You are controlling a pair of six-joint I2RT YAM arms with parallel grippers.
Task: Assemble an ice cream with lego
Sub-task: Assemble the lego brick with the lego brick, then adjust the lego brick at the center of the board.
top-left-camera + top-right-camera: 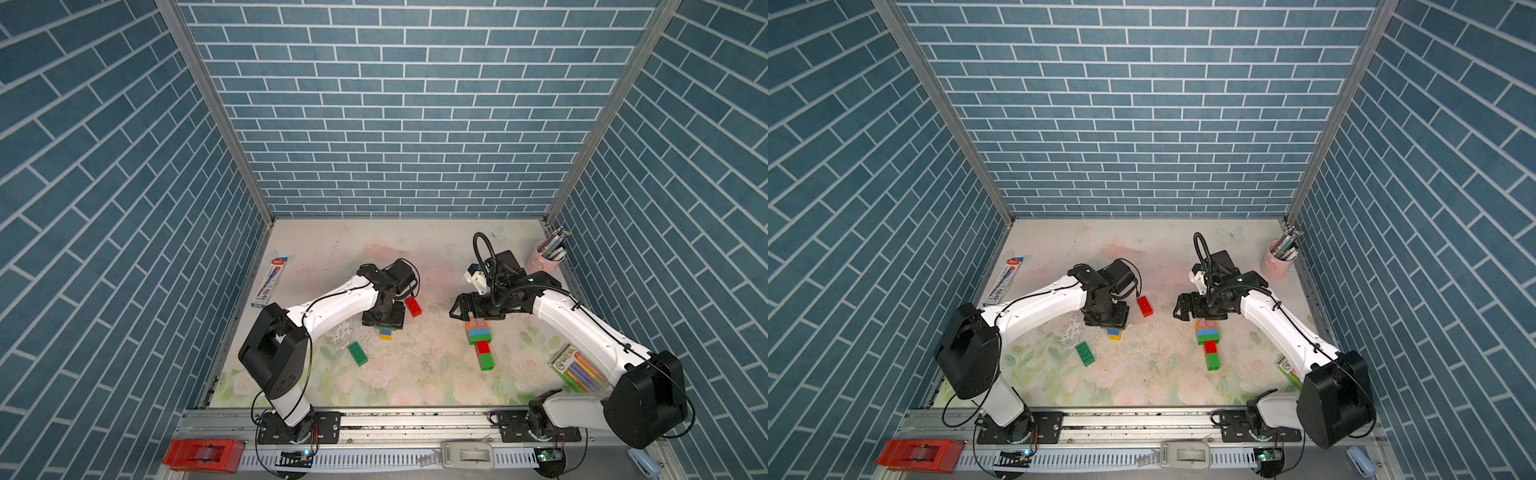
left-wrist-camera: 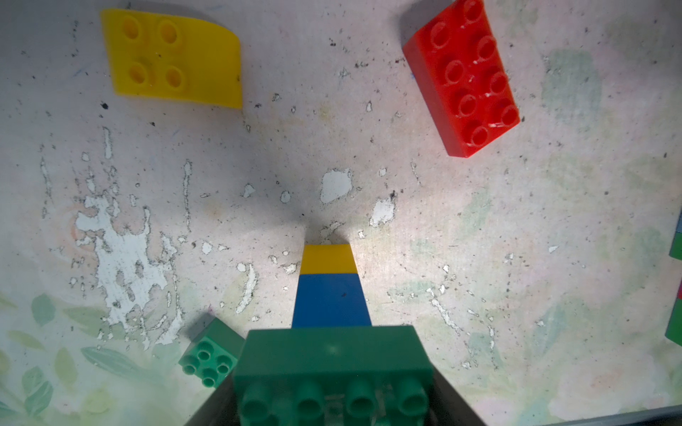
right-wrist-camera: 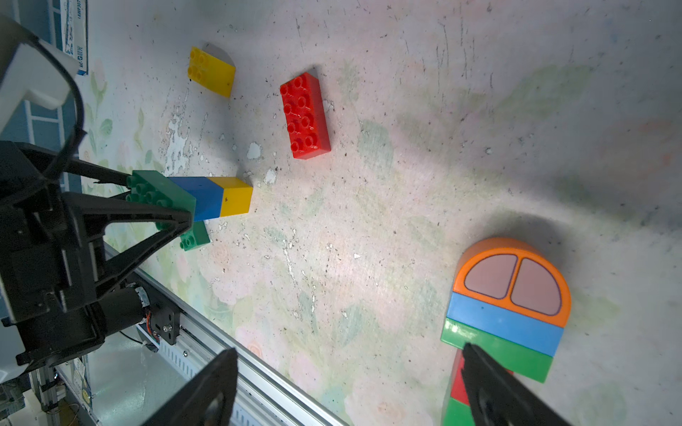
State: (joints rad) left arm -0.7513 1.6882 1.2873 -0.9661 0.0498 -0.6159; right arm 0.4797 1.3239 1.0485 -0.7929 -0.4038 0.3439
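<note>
On worn floral tabletop (image 1: 415, 374), scattered lego (image 1: 358, 353); blue brick-pattern walls (image 1: 399, 124) around.

Hard glossy plastic on the red oblong studded brick (image 2: 463, 79), pale scuffs showing on its studs, and the same smooth sheen on the green, blue and yellow plastic brick stack (image 2: 329, 298). The flower-printed table covering (image 2: 516, 258) looks matt and gritty, its print flaked away in white patches. Front metal rail (image 1: 415, 415): bare, dull silver.
</note>
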